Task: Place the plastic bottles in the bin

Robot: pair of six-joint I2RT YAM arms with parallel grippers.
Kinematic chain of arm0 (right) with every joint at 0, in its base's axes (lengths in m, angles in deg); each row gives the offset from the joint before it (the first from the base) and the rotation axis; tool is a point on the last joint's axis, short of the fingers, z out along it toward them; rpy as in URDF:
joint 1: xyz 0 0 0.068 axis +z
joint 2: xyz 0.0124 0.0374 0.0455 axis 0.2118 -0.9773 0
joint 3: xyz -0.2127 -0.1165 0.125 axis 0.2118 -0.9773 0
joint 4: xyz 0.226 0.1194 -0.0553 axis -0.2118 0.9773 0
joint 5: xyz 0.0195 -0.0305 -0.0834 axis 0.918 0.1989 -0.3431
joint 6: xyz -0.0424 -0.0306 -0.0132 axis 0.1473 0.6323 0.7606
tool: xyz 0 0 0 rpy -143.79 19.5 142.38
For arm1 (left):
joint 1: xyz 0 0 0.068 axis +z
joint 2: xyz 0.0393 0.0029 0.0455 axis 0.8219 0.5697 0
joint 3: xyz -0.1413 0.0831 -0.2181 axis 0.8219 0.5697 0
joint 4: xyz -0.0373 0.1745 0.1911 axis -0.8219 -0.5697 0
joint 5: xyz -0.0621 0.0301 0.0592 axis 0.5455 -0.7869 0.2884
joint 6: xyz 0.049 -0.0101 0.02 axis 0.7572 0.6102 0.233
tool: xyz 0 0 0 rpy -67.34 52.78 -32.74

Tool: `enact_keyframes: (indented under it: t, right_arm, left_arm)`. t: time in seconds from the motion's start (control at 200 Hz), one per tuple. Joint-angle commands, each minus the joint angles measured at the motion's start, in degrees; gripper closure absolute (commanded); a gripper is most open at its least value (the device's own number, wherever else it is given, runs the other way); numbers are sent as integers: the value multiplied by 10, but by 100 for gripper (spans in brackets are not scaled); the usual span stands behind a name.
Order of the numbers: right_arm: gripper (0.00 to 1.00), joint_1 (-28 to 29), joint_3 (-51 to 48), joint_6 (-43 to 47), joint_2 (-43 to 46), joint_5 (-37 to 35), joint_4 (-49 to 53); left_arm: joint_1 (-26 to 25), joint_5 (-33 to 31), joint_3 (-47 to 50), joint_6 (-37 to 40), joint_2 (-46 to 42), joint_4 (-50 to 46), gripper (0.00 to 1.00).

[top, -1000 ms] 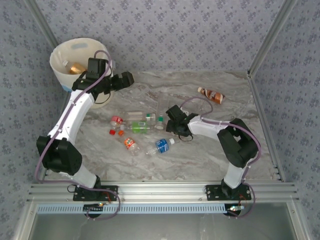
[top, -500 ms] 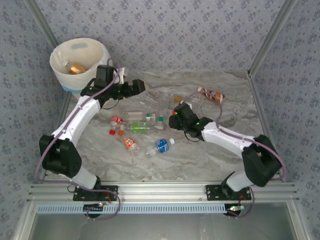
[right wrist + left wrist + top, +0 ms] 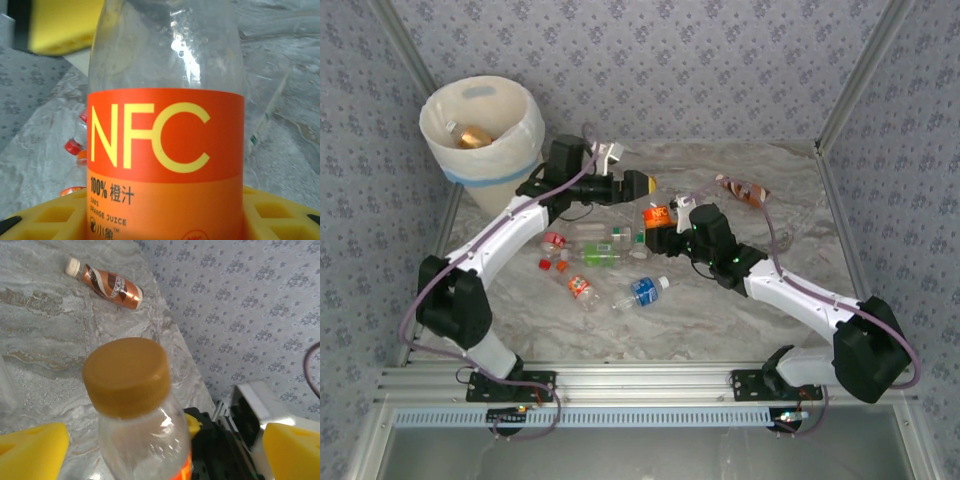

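The left arm has swung away from the bin [image 3: 485, 165] toward mid-frame, and the right arm has raised an orange-label bottle [image 3: 658, 213] off the desk [image 3: 720, 310] to meet it. The right tool [image 3: 663, 232] is clamped on that bottle's lower body. The left tool [image 3: 632, 186] gapes, its pads either side of the gold cap [image 3: 126, 375] without touching. It looks like a handover, with the bin at upper left as the destination.

Count:
- One gold-brown bottle [image 3: 472, 135] lies in the bin.
- One is held.
- One brown bottle [image 3: 742, 190] lies alone at upper right.
- Roughly seven sit in the cluster [image 3: 605, 262] left of centre, too tangled to count exactly.
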Motion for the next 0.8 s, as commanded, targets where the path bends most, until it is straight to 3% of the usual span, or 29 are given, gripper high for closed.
enact_keyframes:
  t: [0.0,0.135,0.245,0.325,0.67,0.795]
  right_arm:
    - [53,11,12,29,0,27,-52]
    - [53,17,15,32,-7,33,-75]
    - [52,20,18,29,-10,26,-75]
    - [51,19,18,23,-11,22,-76]
    - [31,-4,56,56,-6,68,-3]
    - [20,-30,71,82,0,95,44]
  left_arm:
    - [-8,-25,-28,-22,19,21,0]
    - [-9,-28,-25,-66,33,70,6]
    - [-9,-25,-12,-106,35,120,32]
    - [-9,-17,-3,-121,35,142,44]
    - [-8,-24,-7,-99,28,117,66]
    - [-4,-37,-26,-80,27,82,76]
